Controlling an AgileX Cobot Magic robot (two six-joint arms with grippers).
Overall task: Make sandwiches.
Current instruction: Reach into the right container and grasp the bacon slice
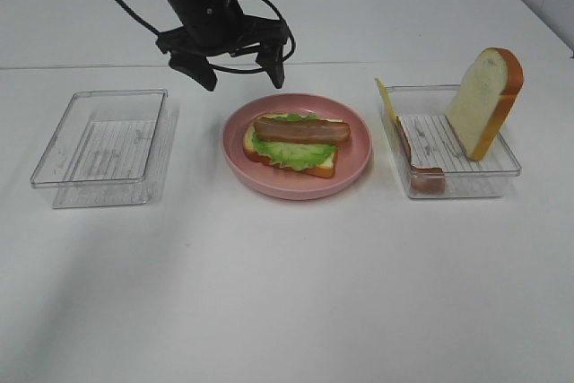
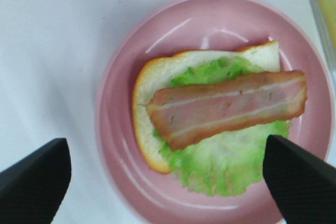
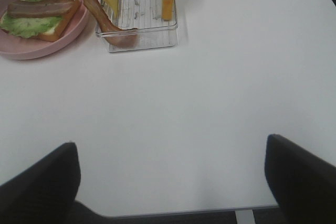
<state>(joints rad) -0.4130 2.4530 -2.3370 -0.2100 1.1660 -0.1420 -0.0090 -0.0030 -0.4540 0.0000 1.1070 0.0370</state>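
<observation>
On the pink plate (image 1: 359,157) lies an open sandwich: a bread slice (image 1: 258,155), green lettuce (image 1: 287,152) and a bacon strip (image 1: 300,129) on top. My left gripper (image 1: 240,76) hovers open above the plate's back left edge. In the left wrist view its fingers (image 2: 34,182) stand wide on either side of the bacon (image 2: 226,108), holding nothing. The right tray (image 1: 502,170) holds an upright bread slice (image 1: 484,100), a yellow cheese square (image 1: 386,100) and another bacon strip (image 1: 421,172). My right gripper (image 3: 173,182) is open and empty over bare table, out of the exterior high view.
An empty clear tray (image 1: 103,145) stands left of the plate. In the right wrist view, the right tray (image 3: 142,40) and the plate (image 3: 31,51) lie well ahead of the fingers, and the table's edge runs close beneath them.
</observation>
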